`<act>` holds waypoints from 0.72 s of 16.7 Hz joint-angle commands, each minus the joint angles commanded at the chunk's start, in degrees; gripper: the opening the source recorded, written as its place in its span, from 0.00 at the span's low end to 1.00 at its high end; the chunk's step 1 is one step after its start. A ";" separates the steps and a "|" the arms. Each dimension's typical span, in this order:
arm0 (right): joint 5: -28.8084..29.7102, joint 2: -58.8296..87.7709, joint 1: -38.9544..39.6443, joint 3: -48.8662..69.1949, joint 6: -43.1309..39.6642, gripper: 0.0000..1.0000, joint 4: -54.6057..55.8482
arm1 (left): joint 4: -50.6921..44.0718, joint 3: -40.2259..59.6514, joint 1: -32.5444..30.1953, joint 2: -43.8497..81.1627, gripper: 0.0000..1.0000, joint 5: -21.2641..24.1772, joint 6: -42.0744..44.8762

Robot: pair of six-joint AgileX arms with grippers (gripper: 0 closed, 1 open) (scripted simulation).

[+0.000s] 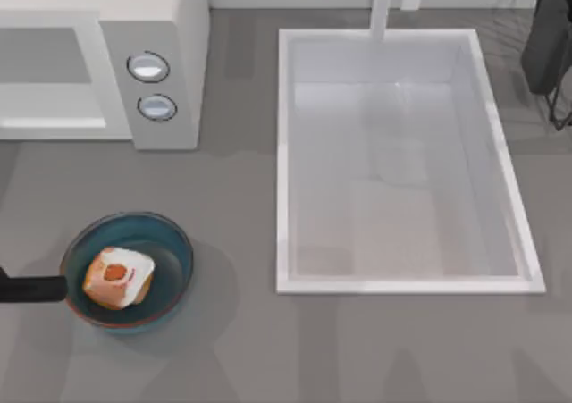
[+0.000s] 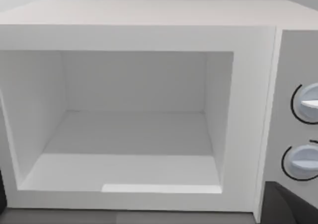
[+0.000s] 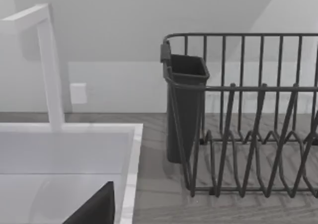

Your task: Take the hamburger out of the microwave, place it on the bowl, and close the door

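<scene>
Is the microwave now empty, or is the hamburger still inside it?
Empty. In the left wrist view the microwave cavity is open and bare. In the top view the hamburger lies in the bowl.

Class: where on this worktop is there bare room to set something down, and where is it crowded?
Free patches: the grey strip between the microwave and the sink, and the worktop in front of the sink, right of the bowl. Crowded: the bowl, which holds the hamburger, and the dish rack corner.
</scene>
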 joint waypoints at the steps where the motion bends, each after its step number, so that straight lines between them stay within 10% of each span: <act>1: 0.00 0.00 0.00 0.00 0.00 1.00 0.00 | 1.38 0.20 -0.43 1.43 0.00 -0.42 0.02; 12: 0.00 0.00 0.00 0.00 0.00 1.00 0.00 | 7.86 1.79 -2.82 9.71 0.00 -2.94 0.15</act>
